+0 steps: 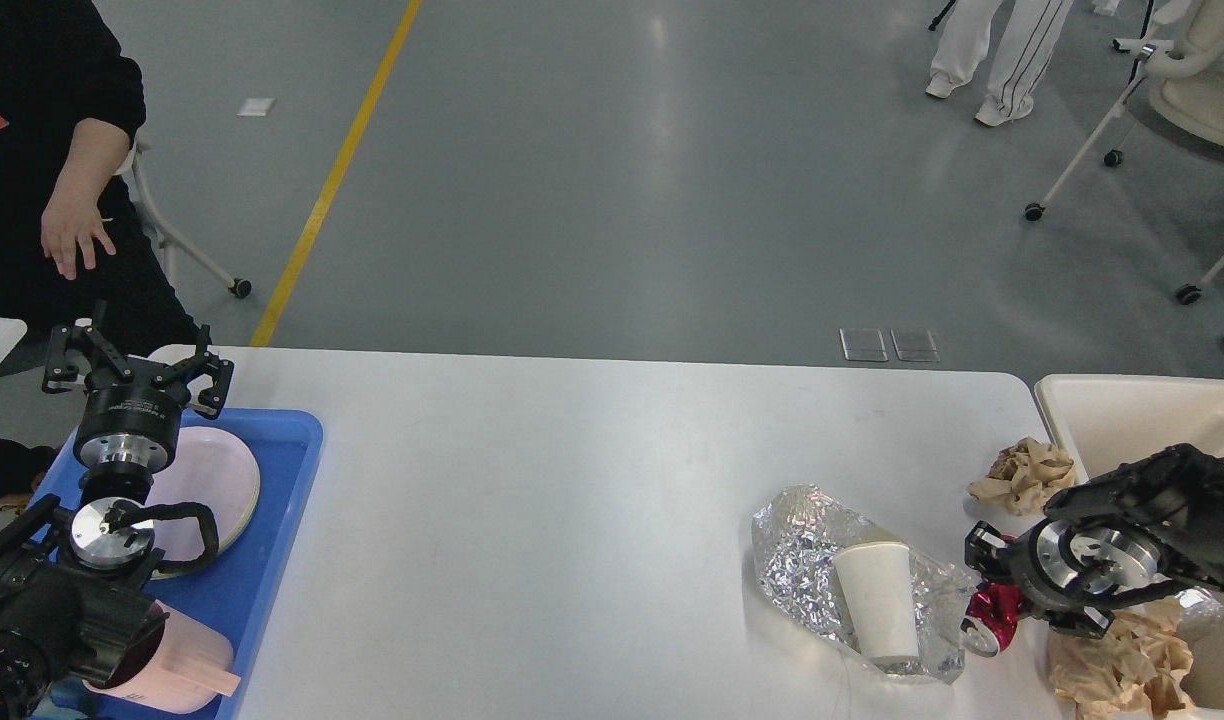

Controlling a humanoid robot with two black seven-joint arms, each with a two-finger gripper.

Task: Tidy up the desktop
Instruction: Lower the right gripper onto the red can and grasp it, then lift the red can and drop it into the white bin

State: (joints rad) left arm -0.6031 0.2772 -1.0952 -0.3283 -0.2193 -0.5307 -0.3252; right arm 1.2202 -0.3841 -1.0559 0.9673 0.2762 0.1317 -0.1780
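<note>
Here the right end effector [984, 578] sits low at the crushed red metal can [994, 612] on the white worktop [572, 480]; I cannot tell its opening. It should close around the can's middle, clear of the crumpled silver foil sheet [802, 560], while the left end effector [137, 360] hangs wide open.

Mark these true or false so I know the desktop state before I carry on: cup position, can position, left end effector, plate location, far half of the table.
1. The white paper cup lies on the crumpled foil. True.
2. The red can sits inside the blue tray. False: it lies on the desktop, right of the foil, by the right end effector.
3. The left end effector is open and holds nothing. True.
4. The pink plate rests on the bare desktop. False: it is in the blue tray.
5. Crumpled brown paper lies near the cream bin. True.
</note>
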